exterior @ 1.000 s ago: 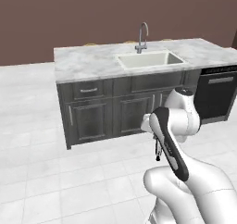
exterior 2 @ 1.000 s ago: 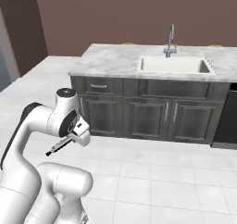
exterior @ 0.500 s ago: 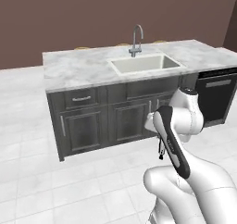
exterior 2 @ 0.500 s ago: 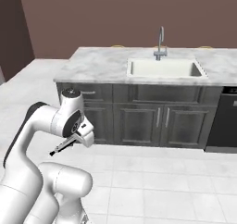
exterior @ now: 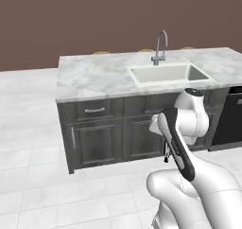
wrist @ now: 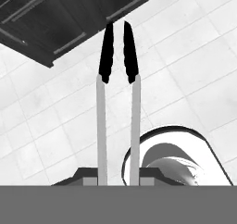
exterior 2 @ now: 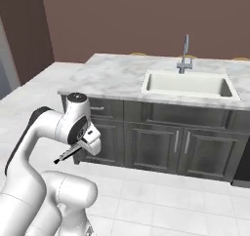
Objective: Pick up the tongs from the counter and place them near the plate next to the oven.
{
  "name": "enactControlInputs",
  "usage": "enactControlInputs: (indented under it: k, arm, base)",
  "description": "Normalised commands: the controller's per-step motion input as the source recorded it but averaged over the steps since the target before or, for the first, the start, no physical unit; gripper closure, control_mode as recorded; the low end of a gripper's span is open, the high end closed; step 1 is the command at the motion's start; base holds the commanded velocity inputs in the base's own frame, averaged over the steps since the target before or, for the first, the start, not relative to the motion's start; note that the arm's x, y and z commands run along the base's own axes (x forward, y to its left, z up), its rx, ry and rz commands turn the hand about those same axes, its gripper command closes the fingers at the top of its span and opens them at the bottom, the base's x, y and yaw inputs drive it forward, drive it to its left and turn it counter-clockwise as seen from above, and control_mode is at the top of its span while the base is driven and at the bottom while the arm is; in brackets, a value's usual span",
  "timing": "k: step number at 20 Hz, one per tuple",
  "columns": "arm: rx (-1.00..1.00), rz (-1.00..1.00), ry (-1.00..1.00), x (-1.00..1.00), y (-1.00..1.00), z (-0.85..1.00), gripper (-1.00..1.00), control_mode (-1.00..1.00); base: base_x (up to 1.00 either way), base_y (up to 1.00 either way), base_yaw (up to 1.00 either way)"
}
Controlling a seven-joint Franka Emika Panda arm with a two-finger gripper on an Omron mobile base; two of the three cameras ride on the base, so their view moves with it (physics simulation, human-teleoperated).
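Note:
My gripper (exterior 2: 82, 146) hangs low in front of the cabinet doors, shut on the tongs (exterior 2: 67, 155). The tongs are slim and silvery-white with dark tips and stick out down and to the left of the hand. In the hand view the tongs (wrist: 101, 121) run as two parallel arms up from the gripper (wrist: 118, 179) over the tiled floor, tips nearly together. In the left base view a short length of the tongs (exterior: 166, 155) shows beside the forearm. The white marble counter (exterior: 94, 76) (exterior 2: 112, 76) lies ahead, above the hand. The plate and the oven are out of view.
A sink (exterior: 168, 74) (exterior 2: 188, 84) with a tall faucet (exterior: 160, 46) (exterior 2: 184, 52) is set into the counter. Dark cabinets (exterior: 99, 138) (exterior 2: 176, 142) (wrist: 51, 19) stand below it. A black appliance (exterior: 234, 117) adjoins them on the right. Pale tiled floor (exterior: 33, 166) spreads to the left.
The whole picture has shifted in both base views, so the camera has moved closer to the island counter. The arm keeps its pose with the tongs still gripped.

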Motion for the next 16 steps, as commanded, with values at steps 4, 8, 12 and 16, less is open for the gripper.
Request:
enactControlInputs:
  k: [4, 8, 12, 16]
  arm:
    - [0.00, 0.00, 0.00, 0.00, 0.00, 0.00, 1.00, 1.00]
    - [0.00, 0.00, 0.00, 0.00, 0.00, 0.00, 1.00, 1.00]
    - [0.00, 0.00, 0.00, 0.00, 0.00, 0.00, 1.00, 1.00]
    - [0.00, 0.00, 0.00, 0.00, 0.00, 0.00, 1.00, 1.00]
  base:
    - [0.60, -0.40, 0.32]
    - [0.46, -0.57, 0.02]
    - [0.18, -0.34, -0.53]
    - [0.06, -0.16, -0.75]
